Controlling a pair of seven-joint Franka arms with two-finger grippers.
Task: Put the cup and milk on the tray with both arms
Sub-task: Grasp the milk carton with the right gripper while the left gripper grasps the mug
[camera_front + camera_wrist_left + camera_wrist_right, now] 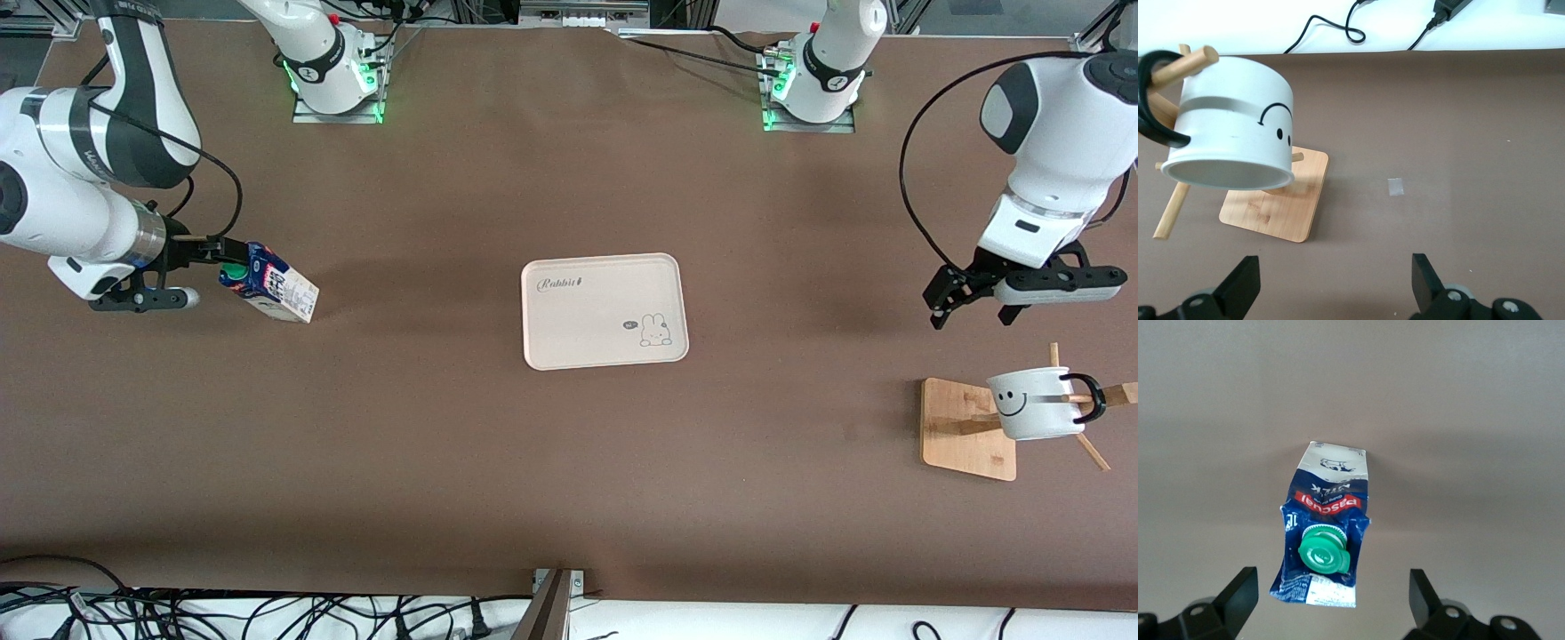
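Brown matting is covering your whole table, with the flat cream-pink rectangular tray [605, 309] lying bare at its middle. Toward the right arm's end, your black two-finger right gripper [206, 252] is reaching at the small blue-and-white gable-top milk carton [274, 284]; its fingers [1238, 593] are standing wide apart on either side of the green cap, touching nothing. Toward the left arm's end, your left gripper [969, 307] is hovering near the white ceramic smiley mug [1036, 403], which is hanging by its black handle on the wooden peg stand [965, 427]; those fingers [1241, 285] are spread wide too, holding nothing.
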